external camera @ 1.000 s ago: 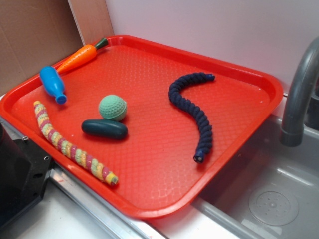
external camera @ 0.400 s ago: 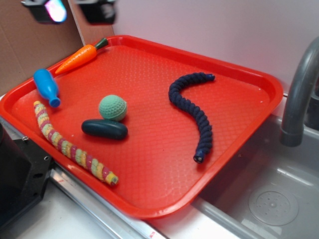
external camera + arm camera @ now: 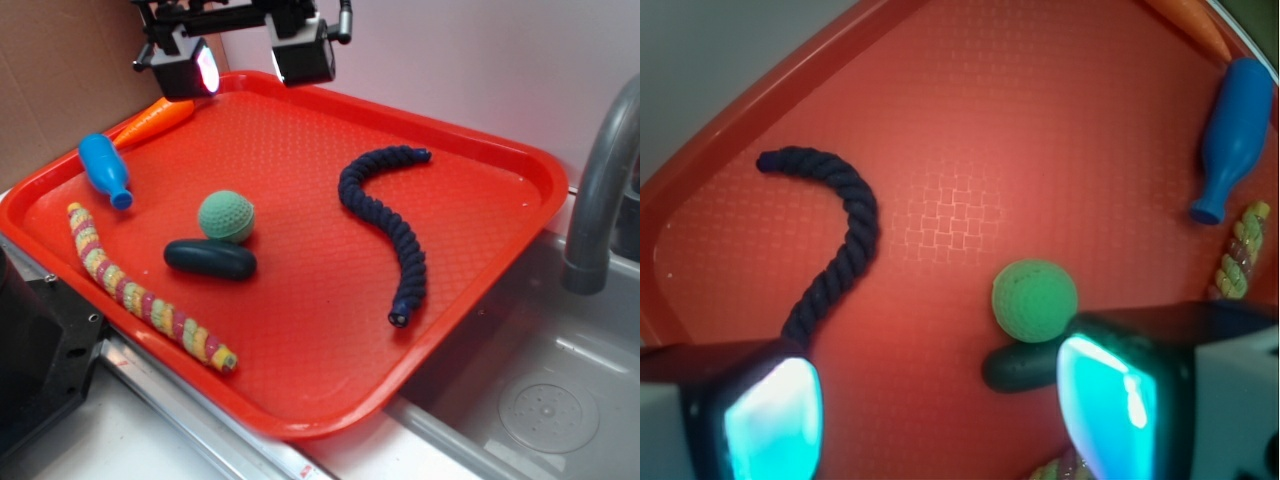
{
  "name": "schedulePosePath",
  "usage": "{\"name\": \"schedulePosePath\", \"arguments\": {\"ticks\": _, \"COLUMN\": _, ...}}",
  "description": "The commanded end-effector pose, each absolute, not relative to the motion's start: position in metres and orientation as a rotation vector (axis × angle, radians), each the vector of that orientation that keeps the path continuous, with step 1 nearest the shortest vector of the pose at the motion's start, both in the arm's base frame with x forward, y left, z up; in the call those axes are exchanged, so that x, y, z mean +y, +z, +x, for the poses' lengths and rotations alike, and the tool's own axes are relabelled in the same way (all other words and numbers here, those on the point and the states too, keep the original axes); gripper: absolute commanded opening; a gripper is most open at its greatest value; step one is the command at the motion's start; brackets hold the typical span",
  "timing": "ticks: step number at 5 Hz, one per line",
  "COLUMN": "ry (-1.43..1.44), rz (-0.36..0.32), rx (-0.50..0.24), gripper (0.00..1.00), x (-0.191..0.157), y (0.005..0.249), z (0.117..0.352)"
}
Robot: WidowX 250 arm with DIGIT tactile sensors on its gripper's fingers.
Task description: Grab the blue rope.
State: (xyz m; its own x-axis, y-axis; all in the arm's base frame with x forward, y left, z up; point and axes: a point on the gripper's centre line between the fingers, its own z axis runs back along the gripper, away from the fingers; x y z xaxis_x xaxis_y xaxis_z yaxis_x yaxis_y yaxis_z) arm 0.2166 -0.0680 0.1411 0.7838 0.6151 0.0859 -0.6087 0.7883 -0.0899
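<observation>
Exterior view: gripper (image 3: 247,62) hangs over the far left corner of the red tray (image 3: 520,160), jaws spread wide and empty; the blue rope (image 3: 390,225) lies curved on the tray's right half, well apart from it. Only this view shows the faucet (image 3: 600,190) and sink (image 3: 540,400). Wrist view: rope (image 3: 840,260) left of the green ball (image 3: 1035,300); glowing pads (image 3: 1105,400) are visible. No legible writing.

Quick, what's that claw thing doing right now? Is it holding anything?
Gripper: open and empty, its two fingers spread apart above the far end of the red tray; the blue rope lies untouched.
</observation>
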Motion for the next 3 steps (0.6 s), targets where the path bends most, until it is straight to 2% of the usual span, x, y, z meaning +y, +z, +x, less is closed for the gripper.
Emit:
{"name": "schedulePosePath", "arguments": {"ticks": 1, "ry": 0.704, "rz": -0.049, "rx": -0.097, "gripper": 1.00, "x": -0.065, "y": 0.104, "z": 0.271}}
{"name": "schedulePosePath", "arguments": {"ticks": 2, "ry": 0.718, "rz": -0.052, "rx": -0.156, "gripper": 1.00, "x": -0.080, "y": 0.059, "z": 0.297}}
{"name": "schedulePosePath", "arguments": {"ticks": 3, "ry": 0.723, "rz": -0.050, "rx": -0.127, "gripper": 1.00, "x": -0.086, "y": 0.039, "z": 0.303}}
